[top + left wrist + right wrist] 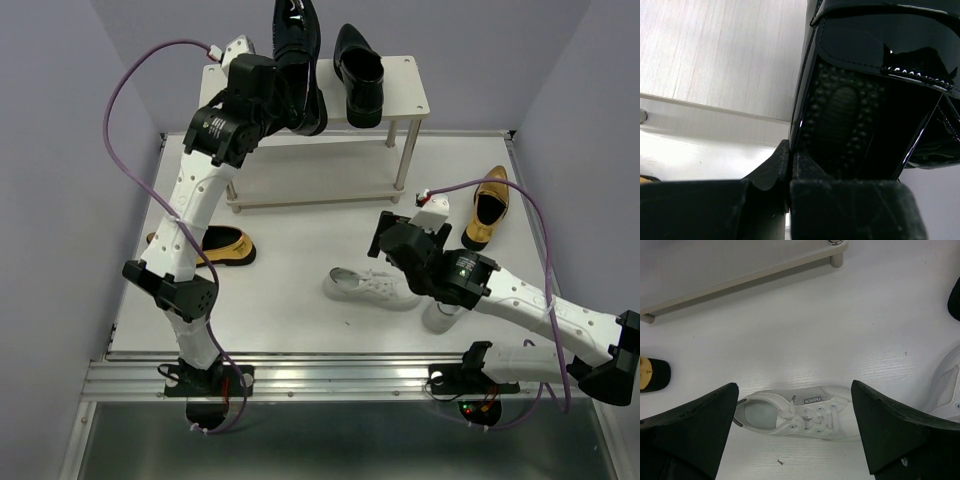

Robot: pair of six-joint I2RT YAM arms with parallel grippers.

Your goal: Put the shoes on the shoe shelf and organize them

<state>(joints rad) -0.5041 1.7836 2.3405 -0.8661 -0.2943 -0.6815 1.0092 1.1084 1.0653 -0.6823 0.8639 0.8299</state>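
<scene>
Table [300, 330]: white, with the shoe shelf at its far side and four shoes on its open surface.
Shoe shelf [410, 85]: two pale wood-grain boards on thin metal legs, standing against the far wall.
Held black dress shoe [298, 40]: glossy and raised over the left half of the shelf's top board. Its toe points toward the far wall and its heel end toward the left gripper. Whether its sole touches the board cannot be told.
Second black dress shoe [358, 75]: stands on the top board just right of the held one, apart from both grippers.
White sneaker [800, 415]: sits on its sole in the middle of the table, right under the right gripper. In the wrist view it lies between the two fingers, its length running from one finger toward the other.
Second white sneaker [440, 318]: on the table just right of the first, largely hidden under the right arm.
Right gold loafer [487, 205]: on the table beside the shelf's right legs, off to the right of the right gripper.
Left gold loafer [228, 247]: on the table at the left, partly behind the left arm.
Left gripper [790, 160]: closed, pinching the side wall of the held black dress shoe at its opening.
Right gripper [794, 390]: jaws spread wide and holding nothing, hovering above the white sneaker.
</scene>
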